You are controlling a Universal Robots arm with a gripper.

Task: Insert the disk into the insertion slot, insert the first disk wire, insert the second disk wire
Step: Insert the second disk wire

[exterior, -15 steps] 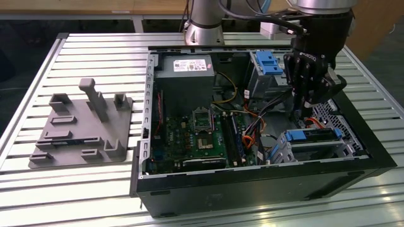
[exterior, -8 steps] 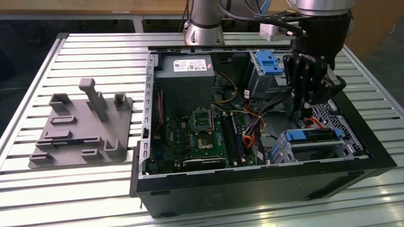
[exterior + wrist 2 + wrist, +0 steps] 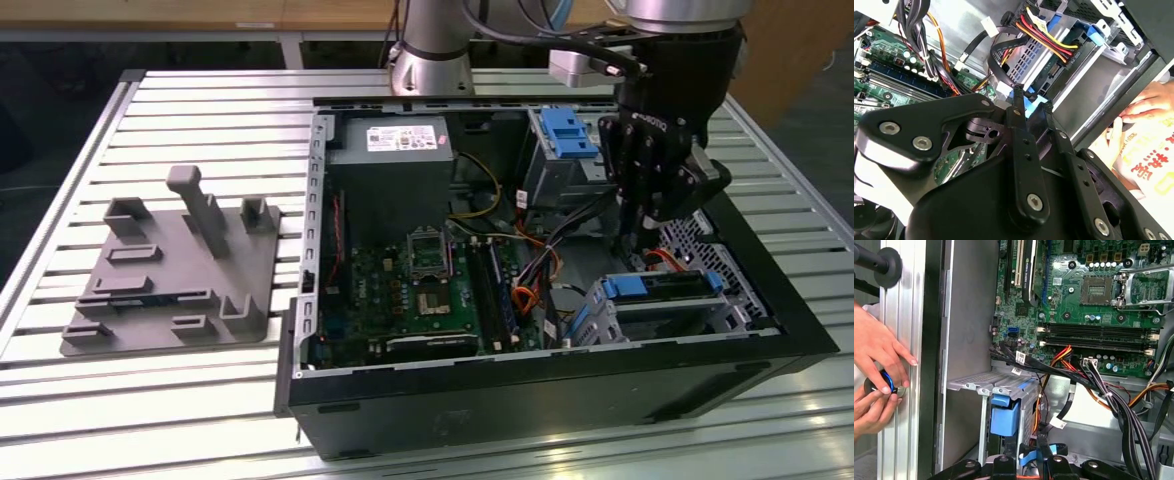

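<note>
Disk (image 3: pixel 663 287), grey-silver hard drive in bright blue plastic carrier: seated in insertion slot (image 3: pixel 603 322), boxy silver perforated cage; long axis 9-to-3, exterior view. Your black gripper (image 3: pixel 647 228) sits at its 12 o'clock, part open.

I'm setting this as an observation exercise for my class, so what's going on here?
A robot arm reaches into an open PC case, its pincer part open near the slot. The disk already sits in the slot. A person's hands work at the table rail outside the case.
</note>
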